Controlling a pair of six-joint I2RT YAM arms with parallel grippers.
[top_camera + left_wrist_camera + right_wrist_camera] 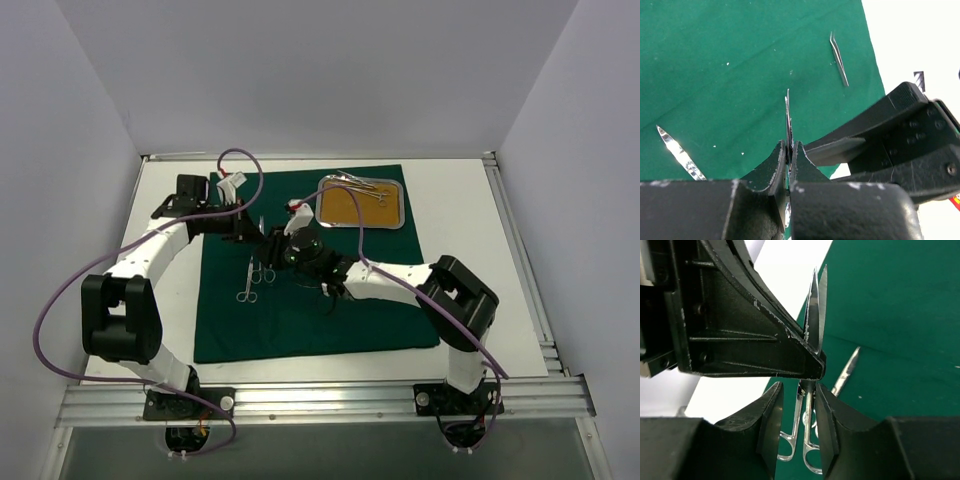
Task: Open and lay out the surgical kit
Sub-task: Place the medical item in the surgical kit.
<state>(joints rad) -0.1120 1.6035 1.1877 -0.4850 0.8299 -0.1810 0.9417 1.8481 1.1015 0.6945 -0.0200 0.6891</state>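
The dark green drape (330,320) lies spread flat on the table. The steel tray (400,205) with its tan liner sits at the drape's far right and holds a few silver instruments (362,185). My left gripper (265,242) is shut on a pair of silver scissors (788,117) near their pivot, above the drape's left half. In the right wrist view the blades (815,305) point up and the ring handles hang down. My right gripper (800,400) is open, with its fingers on either side of those handles and a gap showing on each side.
Another pair of scissors (248,283) lies on the drape near the grippers. Tweezers (839,65) lie near the drape's edge and a silver instrument (677,155) lies on the cloth. White table surrounds the drape, with walls at the left, back and right.
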